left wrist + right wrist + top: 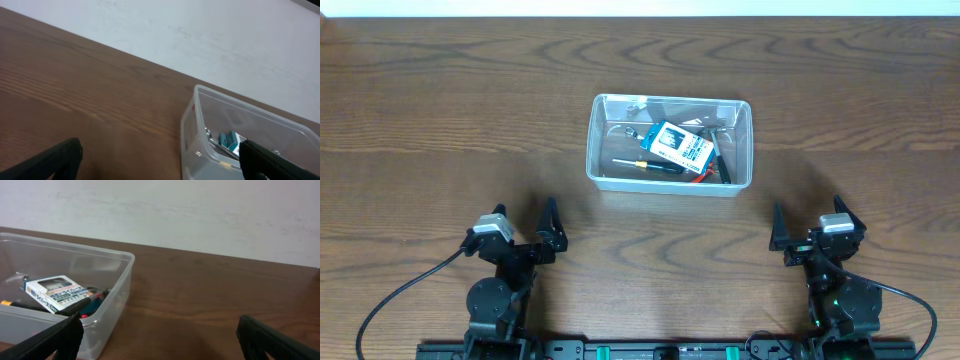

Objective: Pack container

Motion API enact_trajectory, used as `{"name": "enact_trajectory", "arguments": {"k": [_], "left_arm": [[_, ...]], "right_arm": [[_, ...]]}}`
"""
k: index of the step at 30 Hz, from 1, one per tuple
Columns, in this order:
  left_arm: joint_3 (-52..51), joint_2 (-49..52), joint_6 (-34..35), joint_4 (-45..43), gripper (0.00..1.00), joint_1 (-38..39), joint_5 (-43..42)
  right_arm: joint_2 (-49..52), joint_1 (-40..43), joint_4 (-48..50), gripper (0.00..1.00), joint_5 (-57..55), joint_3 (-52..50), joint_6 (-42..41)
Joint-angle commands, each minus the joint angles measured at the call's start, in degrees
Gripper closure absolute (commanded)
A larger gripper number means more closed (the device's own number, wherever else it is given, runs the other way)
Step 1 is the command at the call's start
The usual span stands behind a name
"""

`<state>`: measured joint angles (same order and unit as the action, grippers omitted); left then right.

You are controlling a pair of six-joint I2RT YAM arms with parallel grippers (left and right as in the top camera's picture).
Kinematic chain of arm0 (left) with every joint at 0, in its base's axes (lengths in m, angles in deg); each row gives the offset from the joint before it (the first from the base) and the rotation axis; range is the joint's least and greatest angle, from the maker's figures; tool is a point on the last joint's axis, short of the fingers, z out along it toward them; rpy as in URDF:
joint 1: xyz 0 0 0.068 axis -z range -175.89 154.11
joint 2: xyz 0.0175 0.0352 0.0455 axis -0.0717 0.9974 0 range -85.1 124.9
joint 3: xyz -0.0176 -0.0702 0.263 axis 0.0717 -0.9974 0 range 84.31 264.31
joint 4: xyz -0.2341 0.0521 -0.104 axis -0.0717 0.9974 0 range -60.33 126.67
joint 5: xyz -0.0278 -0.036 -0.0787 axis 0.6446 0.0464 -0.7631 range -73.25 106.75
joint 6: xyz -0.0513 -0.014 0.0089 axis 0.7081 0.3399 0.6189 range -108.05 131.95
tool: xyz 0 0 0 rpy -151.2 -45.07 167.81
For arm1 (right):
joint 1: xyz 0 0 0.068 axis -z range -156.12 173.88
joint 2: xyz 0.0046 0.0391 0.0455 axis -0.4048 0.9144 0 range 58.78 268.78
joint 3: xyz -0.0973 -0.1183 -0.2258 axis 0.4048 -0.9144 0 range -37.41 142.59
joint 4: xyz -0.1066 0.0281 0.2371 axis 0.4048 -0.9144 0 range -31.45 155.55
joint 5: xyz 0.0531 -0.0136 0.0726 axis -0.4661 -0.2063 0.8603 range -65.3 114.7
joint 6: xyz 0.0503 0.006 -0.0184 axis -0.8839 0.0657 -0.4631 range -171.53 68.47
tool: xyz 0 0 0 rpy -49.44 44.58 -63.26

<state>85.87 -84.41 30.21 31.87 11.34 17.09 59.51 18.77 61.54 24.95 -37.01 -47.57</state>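
While both arms' jaws rest spread and empty at 7 and 5 o'clock, container sits at counter centre, holding box and screwdriver: seemingly packed, so arms park clear.

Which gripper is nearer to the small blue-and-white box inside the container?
Right. The blue-and-white box lies in the right half of the container. The right gripper hangs robot-side of it, well to the right; the left gripper is robot-side too, farther left.
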Motion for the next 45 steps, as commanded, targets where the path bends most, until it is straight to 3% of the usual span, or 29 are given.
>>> {"name": "enact_trajectory", "arguments": {"k": [1,16,26,45], "left_arm": [[-1.3,-0.6,0.9,2.1,0.02,0.9,-0.1],[-1.3,0.8,0.8,2.0,0.02,0.9,0.3],[-1.3,1.6,-10.6,1.6,0.02,1.0,-3.8],[-1.3,1.7,-10.5,1.6,0.02,0.9,-3.8]], "right_arm": [[-0.4,-0.5,-0.3,0.01,0.4,-0.1,-0.7],[-0.4,-0.5,-0.3,0.01,0.4,-0.1,-0.7],[-0.4,-0.5,-0.3,0.01,0.4,-0.1,-0.7],[-0.4,-0.5,-0.3,0.01,0.4,-0.1,-0.7]]}}
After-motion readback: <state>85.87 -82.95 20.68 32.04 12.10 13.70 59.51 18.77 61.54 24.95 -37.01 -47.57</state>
